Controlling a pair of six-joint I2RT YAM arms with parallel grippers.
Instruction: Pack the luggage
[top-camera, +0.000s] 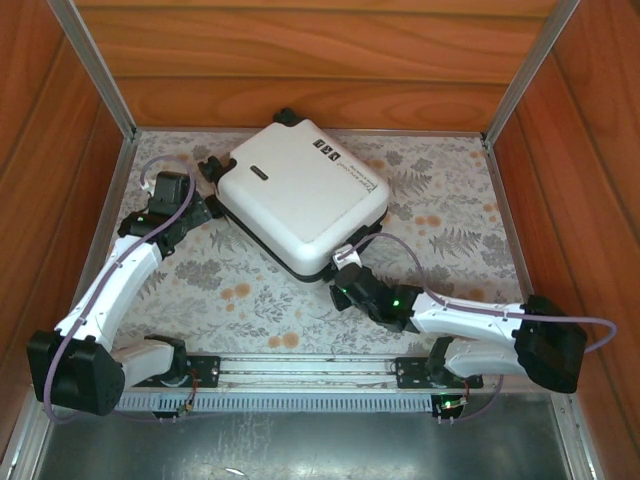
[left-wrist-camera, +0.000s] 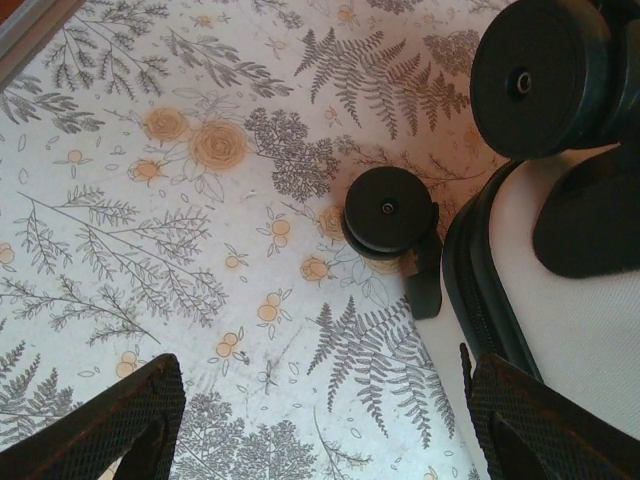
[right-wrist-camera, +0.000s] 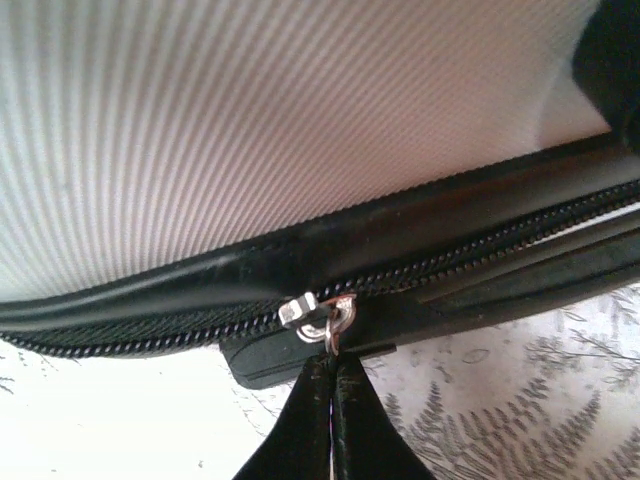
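In the middle of the flowered table cloth (top-camera: 250, 295), toward the far side, the luggage (top-camera: 300, 195) is lying flat with its white shell closed. At its near corner the right gripper (right-wrist-camera: 331, 372) is pressing its 2 fingers together and, as far as I can see, is pinching the small metal zipper pull (right-wrist-camera: 322, 316). So I am judging that the step in hand is the zipping of the case. On 1 side of the pull the teeth are looking joined; on the other side they seem apart. The left gripper (left-wrist-camera: 320, 430) is hanging with its jaws spread wide, holding nothing, just beside the 2 black wheels (left-wrist-camera: 388, 210). The next move is calling for a steady drag of the pull along the track, following the corner's curve, while the left arm is perhaps steadying the shell against sliding.
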